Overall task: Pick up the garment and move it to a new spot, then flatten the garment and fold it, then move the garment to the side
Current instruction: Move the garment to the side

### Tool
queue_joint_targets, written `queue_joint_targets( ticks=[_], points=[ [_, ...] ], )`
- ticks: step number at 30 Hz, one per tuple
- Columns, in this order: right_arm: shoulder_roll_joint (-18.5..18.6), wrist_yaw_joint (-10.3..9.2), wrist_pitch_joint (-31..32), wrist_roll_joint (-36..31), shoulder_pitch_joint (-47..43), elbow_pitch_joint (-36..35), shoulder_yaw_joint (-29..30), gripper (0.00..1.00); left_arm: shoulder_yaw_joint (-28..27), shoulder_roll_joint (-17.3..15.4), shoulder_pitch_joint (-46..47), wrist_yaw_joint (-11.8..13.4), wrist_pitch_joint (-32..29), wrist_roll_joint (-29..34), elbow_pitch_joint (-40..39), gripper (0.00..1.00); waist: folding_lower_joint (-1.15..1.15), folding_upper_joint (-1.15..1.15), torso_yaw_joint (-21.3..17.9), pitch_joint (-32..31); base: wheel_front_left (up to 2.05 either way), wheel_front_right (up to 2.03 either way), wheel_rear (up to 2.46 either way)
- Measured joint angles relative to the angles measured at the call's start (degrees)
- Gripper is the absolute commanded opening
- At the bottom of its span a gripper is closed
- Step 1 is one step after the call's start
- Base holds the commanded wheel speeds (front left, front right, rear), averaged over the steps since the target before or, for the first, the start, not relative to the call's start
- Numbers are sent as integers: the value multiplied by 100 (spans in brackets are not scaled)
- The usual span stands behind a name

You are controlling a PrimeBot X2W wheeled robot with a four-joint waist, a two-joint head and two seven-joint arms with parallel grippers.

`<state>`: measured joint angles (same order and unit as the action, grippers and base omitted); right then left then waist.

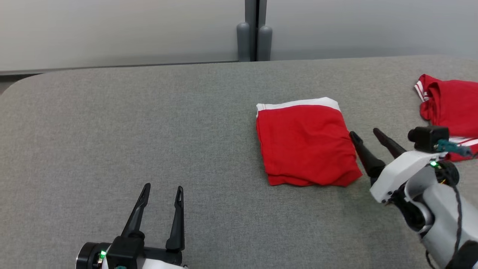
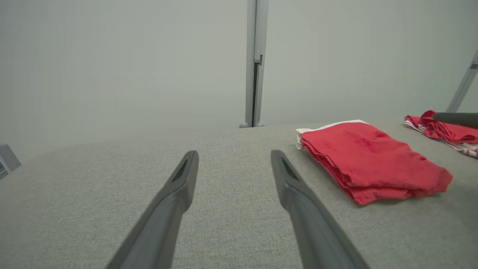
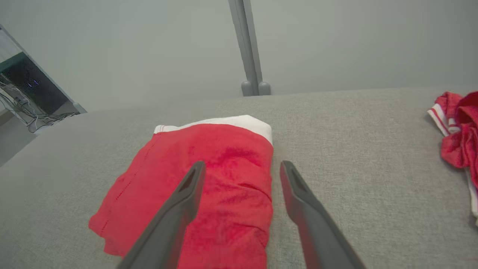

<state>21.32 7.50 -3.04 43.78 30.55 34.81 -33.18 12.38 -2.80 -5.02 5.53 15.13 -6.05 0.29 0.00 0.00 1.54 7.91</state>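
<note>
Head view, folded red garment (image 1: pixel 306 145), right tool (image 1: pixel 363 132) beside, spread

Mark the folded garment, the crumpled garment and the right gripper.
folded red garment (image 1: pixel 306 145), head view, middle of its top layer.
crumpled red garment (image 1: pixel 450 108), head view, its red bulk.
right gripper (image 1: pixel 365 133), head view, midway between its fingertips.

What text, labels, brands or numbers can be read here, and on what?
None legible in any view.
Folded red garment: plain white band, no print or tag showing.
Second red garment: white stripes only.
Left gripper and right gripper: green lights at the wrists, no markings.
Dark equipment in the background: too blurred to read.
</note>
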Motion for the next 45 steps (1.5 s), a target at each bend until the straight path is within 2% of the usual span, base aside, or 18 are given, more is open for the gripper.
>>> queue_joint_targets(
  ticks=[4, 9, 15, 19, 20, 23, 31, 39, 45],
  points=[
    [490, 0, 859, 1037, 363, 134, -223, 100, 142, -1, 124, 33, 0, -30, 26, 100, 0, 0, 171, 240, 0, 0, 0],
    [875, -1, 1718, 2027, 598, 155, -333, 100, 291, -1, 279, 80, 0, -70, 44, 100, 0, 0, 358, 529, 0, 0, 0],
    [1092, 0, 1902, 2482, 763, 178, -505, 100, 390, -2, 467, 116, 0, -104, 59, 100, 0, 0, 537, 831, 0, 0, 0],
    [1092, 0, 2031, 2709, 844, 278, -665, 100, 435, -2, 552, 144, 0, -105, 68, 100, 0, 0, 612, 953, 0, 0, 0],
    [1095, 0, 2074, 2784, 868, 283, -691, 69, 442, -2, 555, 151, 0, -105, 70, 100, 0, 0, 622, 971, 0, 0, 0],
    [1114, 0, 2117, 2889, 936, 241, -832, 0, 445, -2, 580, 158, 0, -102, 80, 100, 0, 0, 620, 1003, 0, 0, 0],
    [1368, 0, 1703, 2844, 1032, -147, -1228, 0, 423, -1, 642, 160, 0, -82, 90, 100, 0, 0, 496, 1001, 0, 0, 0],
    [2242, 0, 1048, 2475, 1470, -382, -1584, 0, 386, -1, 687, 160, 0, -49, 43, 100, 0, 0, 209, 1071, 0, 0, 0],
    [2924, 0, 832, 2296, 1815, -303, -1737, 0, 382, -1, 856, 132, 0, -12, 23, 100, 0, 0, 54, 1287, 0, 0, 0]
  ],
)
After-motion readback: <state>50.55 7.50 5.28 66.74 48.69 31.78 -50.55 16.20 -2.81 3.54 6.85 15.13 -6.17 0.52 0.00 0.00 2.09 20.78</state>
